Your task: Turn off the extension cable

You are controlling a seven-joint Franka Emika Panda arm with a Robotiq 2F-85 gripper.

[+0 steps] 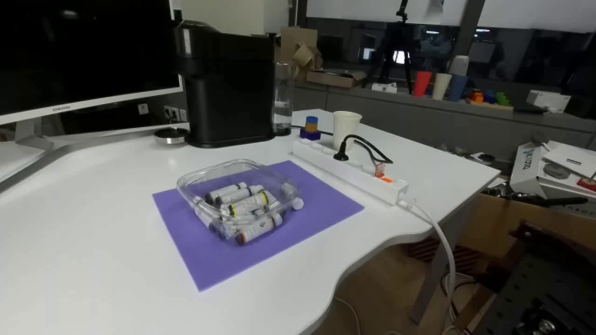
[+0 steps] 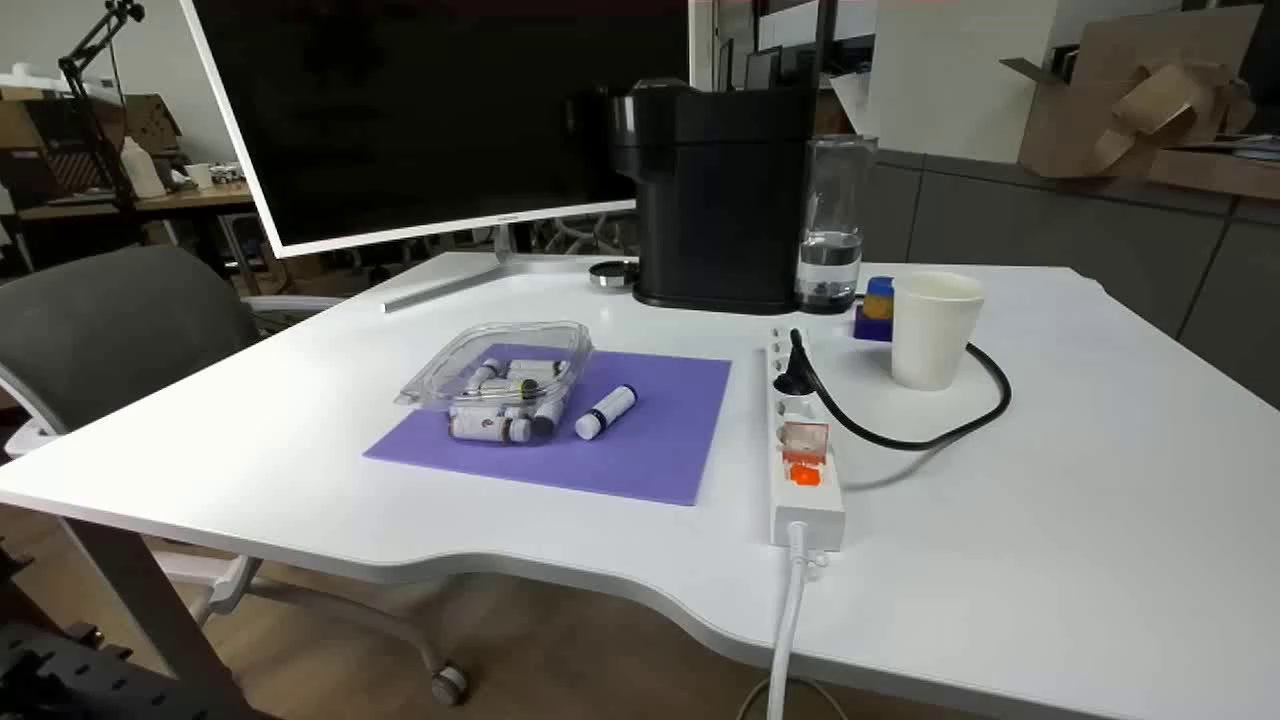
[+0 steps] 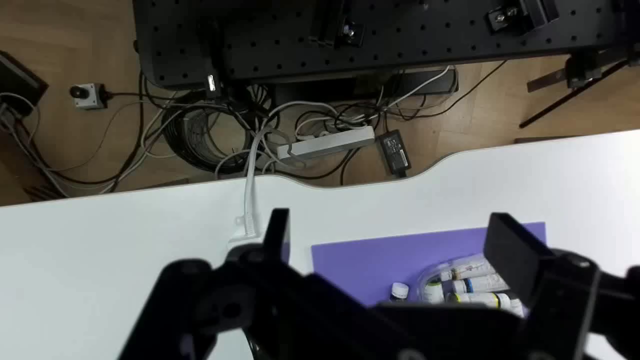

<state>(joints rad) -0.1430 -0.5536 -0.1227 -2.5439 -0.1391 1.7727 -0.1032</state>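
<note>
The extension cable is a long white power strip lying on the white desk, and it also shows in an exterior view. Its orange switch is near the cord end, and it also shows there. A see-through red flap stands up beside the switch. One black plug sits in the strip. In the wrist view only the cord end of the strip shows; my left finger and gripper body hide the rest. My gripper is open and empty above the desk, out of both exterior views.
A transparent tray of white tubes sits on a purple mat beside the strip. A white cup and toy blocks stand near the strip. A black coffee machine and monitor stand behind. The white cord hangs over the desk edge.
</note>
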